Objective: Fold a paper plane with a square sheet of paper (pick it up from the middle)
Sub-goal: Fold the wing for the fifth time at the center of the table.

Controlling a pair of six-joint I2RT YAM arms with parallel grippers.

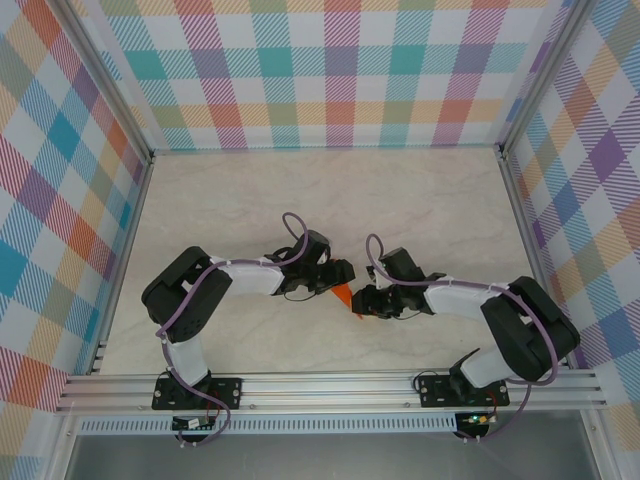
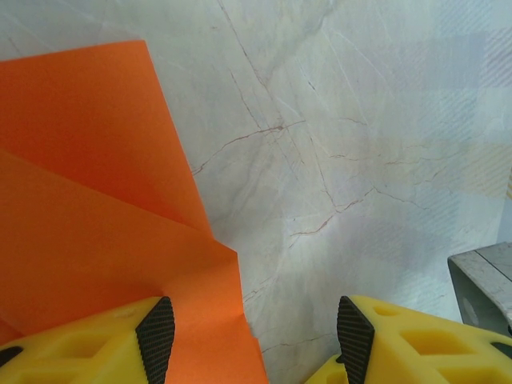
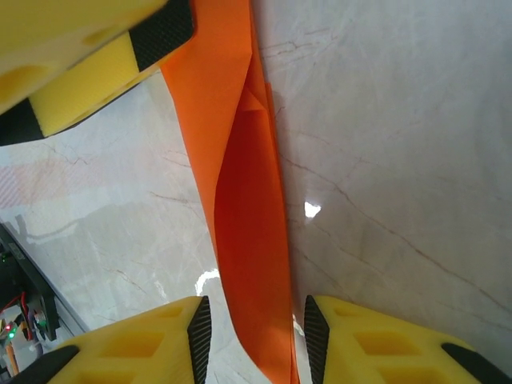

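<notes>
Your folded bright orange paper sheet (image 1: 342,294) lies in the middle of the pale marbled tabletop (image 1: 400,200), between both arms. The left end effector (image 2: 254,328) stands spread, one finger over the paper. The right end effector (image 3: 256,330) is parted around the narrow folded strip, its pads seemingly just clear of it.

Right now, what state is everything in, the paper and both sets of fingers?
Orange paper: partly folded into a narrow layered strip, lying on the table.
Left fingers: open, one over the paper's edge.
Right fingers: open, straddling the paper, not pinching it.
</notes>
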